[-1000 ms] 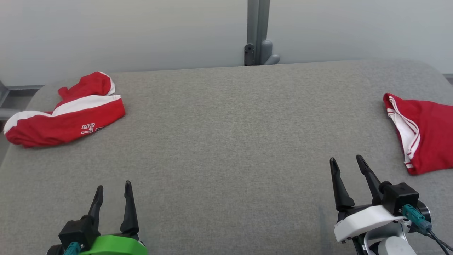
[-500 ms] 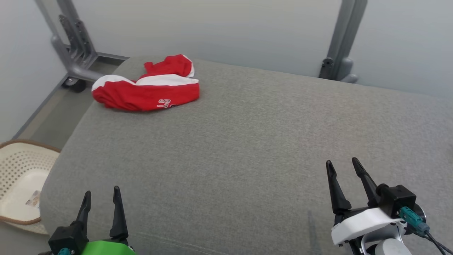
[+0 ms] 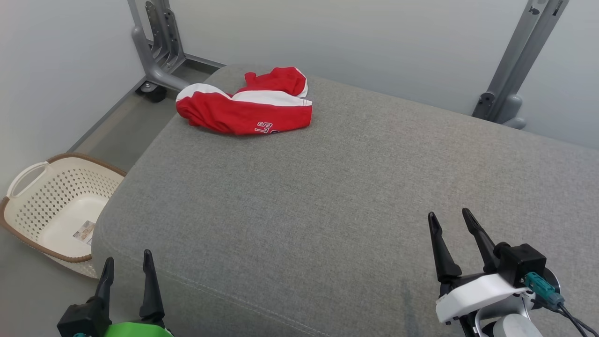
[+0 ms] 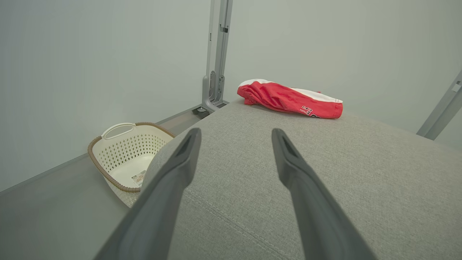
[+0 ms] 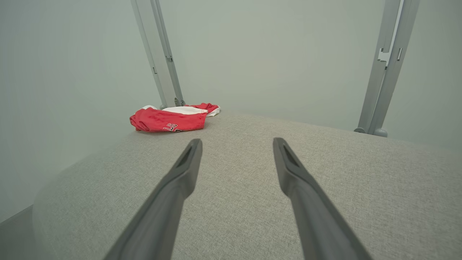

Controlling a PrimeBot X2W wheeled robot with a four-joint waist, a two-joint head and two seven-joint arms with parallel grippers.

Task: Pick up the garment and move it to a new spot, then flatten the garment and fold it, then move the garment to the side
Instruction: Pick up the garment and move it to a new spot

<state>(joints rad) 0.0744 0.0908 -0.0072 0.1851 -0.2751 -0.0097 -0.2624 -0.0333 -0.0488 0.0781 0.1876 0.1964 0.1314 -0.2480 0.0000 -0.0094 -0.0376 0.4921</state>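
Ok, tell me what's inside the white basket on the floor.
Inside the basket, a small printed label sits on the bottom; no clothing shows there. The grey cushion hides the basket's side nearest it, so that part cannot be seen.

garment (image 3: pixel 243 110) on cushion's (image 3: pixel 327 201) far-left corner, basket (image 3: pixel 61 196) left, on floor (image 3: pixel 28 295)

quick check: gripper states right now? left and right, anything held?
Left gripper: open, holding nothing.
Right gripper: open, holding nothing.

site: probably a lab | cues: bare grey walls (image 3: pixel 374 42), metal posts (image 3: pixel 518 61)
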